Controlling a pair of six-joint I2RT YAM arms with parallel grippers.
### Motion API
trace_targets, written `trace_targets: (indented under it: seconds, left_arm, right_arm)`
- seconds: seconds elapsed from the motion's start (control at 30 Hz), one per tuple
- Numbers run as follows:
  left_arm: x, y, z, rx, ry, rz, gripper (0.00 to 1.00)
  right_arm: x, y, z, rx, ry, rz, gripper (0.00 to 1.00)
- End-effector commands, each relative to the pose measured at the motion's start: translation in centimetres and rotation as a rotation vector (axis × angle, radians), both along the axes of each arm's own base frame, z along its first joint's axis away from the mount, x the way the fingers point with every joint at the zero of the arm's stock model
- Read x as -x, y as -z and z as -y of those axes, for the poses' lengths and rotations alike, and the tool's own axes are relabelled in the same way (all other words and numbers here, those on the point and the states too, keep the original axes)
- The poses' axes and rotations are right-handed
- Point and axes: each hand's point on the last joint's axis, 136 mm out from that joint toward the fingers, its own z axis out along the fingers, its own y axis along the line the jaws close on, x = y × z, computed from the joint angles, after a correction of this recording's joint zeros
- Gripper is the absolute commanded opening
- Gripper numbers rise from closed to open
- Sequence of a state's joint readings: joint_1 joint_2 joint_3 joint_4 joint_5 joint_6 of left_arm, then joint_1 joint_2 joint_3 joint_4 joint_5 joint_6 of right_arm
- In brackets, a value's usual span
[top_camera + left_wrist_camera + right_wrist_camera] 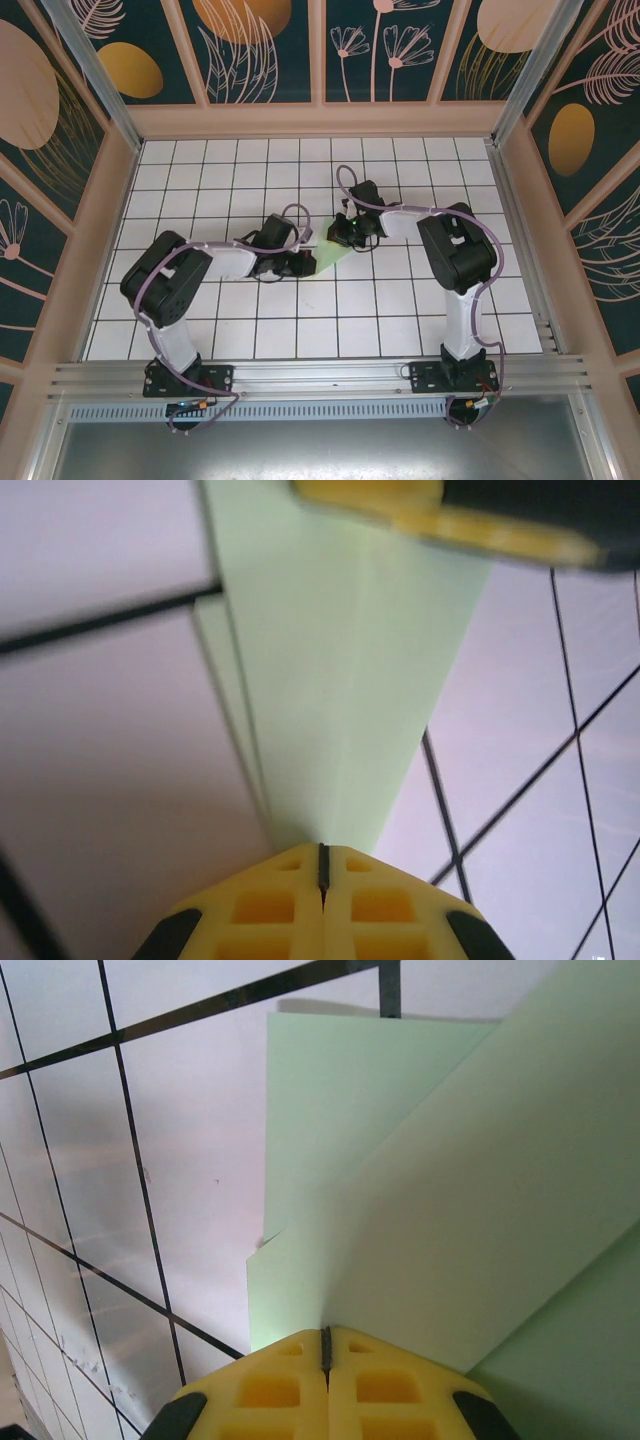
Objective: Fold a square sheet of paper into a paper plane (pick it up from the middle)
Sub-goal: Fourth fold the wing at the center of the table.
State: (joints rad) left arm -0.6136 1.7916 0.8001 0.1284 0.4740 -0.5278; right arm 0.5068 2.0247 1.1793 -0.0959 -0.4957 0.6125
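The square sheet of paper [336,256] is pale mint green and partly folded. It lies on the white grid tiles between my two grippers. In the left wrist view the paper [340,680] narrows to a point with a centre crease that runs straight into my left gripper [323,858]. That gripper is shut on the narrow end. In the right wrist view a raised flap of the paper [450,1220] slopes up from my right gripper [326,1338], which is shut on its edge, and a flatter layer [330,1110] lies behind. The right gripper's yellow finger [450,520] shows over the paper's far end.
White tiles [300,330] with black lines cover the table floor. Patterned walls [60,150] and metal posts enclose the left, right and back. Both arms [200,265] bend in toward the middle of the table.
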Motion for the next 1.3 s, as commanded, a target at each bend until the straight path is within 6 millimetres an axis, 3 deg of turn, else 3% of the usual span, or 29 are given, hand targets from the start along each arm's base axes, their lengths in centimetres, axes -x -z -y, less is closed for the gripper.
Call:
trace_targets:
  seconds: [0.0,0.07,0.3,0.4,0.57,0.63,0.8,1.07,1.27]
  left_arm:
    - [4.5,2.0,-2.6,-0.075,0.032,-0.135,0.00]
    - [4.8,1.7,-2.7,-0.069,0.037,-0.129,0.00]
    - [0.4,-5.7,-0.3,0.078,-0.019,0.100,0.00]
    - [-1.2,-6.9,0.3,0.109,-0.052,0.144,0.00]
    - [-2.7,-5.2,1.3,0.096,-0.086,0.086,0.00]
    - [-3.0,-3.6,1.3,0.068,-0.106,0.050,0.00]
    - [-3.7,-2.1,1.1,0.015,-0.123,0.035,0.04]
    - [-4.6,-2.0,0.4,-0.028,-0.174,0.051,0.20]
    - [-5.2,-2.5,-0.1,-0.051,-0.214,0.072,0.34]
  right_arm:
    - [3.4,7.1,3.4,0.219,0.035,-0.157,0.00]
    - [3.3,7.0,3.4,0.218,0.035,-0.155,0.00]
    - [2.4,5.4,2.5,0.177,0.024,-0.112,0.00]
    - [1.4,3.6,1.6,0.131,0.013,-0.067,0.00]
    - [-1.2,-1.4,-0.4,0.025,0.016,0.041,0.12]
    - [-2.2,-3.5,-0.8,-0.001,0.032,0.081,0.15]
    - [-3.1,-6.2,0.1,-0.011,0.106,0.124,0.23]
    - [-1.7,-5.6,3.8,0.051,0.276,0.110,0.44]
    - [-1.3,-4.1,3.4,0.048,0.250,0.069,0.50]
